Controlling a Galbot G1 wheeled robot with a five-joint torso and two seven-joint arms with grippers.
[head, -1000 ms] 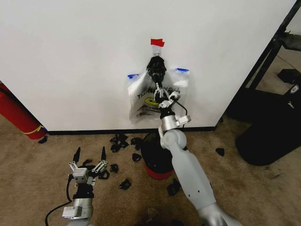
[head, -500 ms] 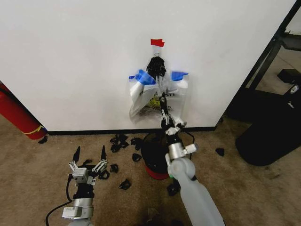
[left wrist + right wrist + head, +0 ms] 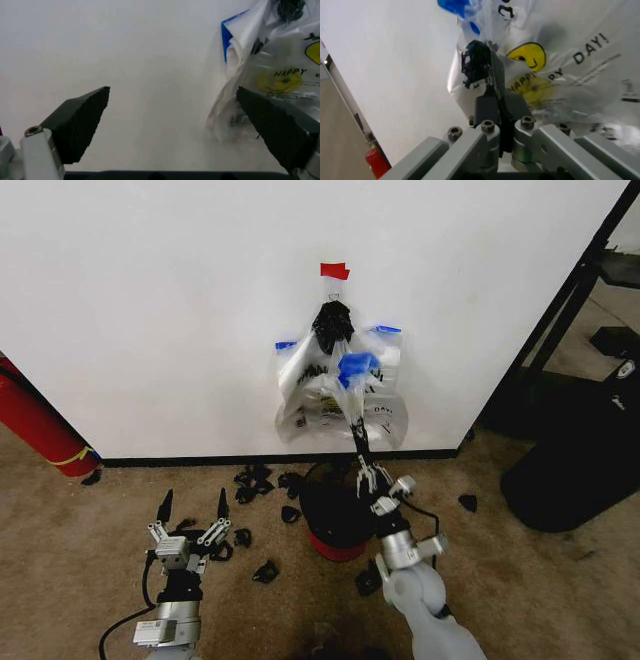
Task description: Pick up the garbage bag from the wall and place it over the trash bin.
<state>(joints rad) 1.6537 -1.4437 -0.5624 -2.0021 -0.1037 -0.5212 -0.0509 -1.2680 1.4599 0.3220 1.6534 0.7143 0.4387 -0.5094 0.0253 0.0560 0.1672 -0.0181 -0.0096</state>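
Note:
The garbage bag (image 3: 325,402) is see-through plastic with blue handles and a yellow smiley. It hangs on the white wall (image 3: 160,310) under a black knotted lump (image 3: 333,325) and a piece of red tape (image 3: 335,270). My right gripper (image 3: 356,420) is shut on the bag's film, and one blue handle (image 3: 357,365) is drawn off the wall towards me. The right wrist view shows the fingers (image 3: 494,80) pinched on the plastic beside the smiley (image 3: 526,55). The round black trash bin (image 3: 335,518) with a red base stands below on the carpet. My left gripper (image 3: 191,509) is open, low at the left, empty.
Black scraps (image 3: 256,478) lie scattered on the carpet around the bin. A red fire extinguisher (image 3: 40,425) leans at the left by the baseboard (image 3: 180,461). A bulky black thing (image 3: 580,450) and a black frame leg (image 3: 568,292) stand at the right.
My right arm has drawn back and down from the wall, pulling bag film and a blue handle out with it. The left arm has not moved.

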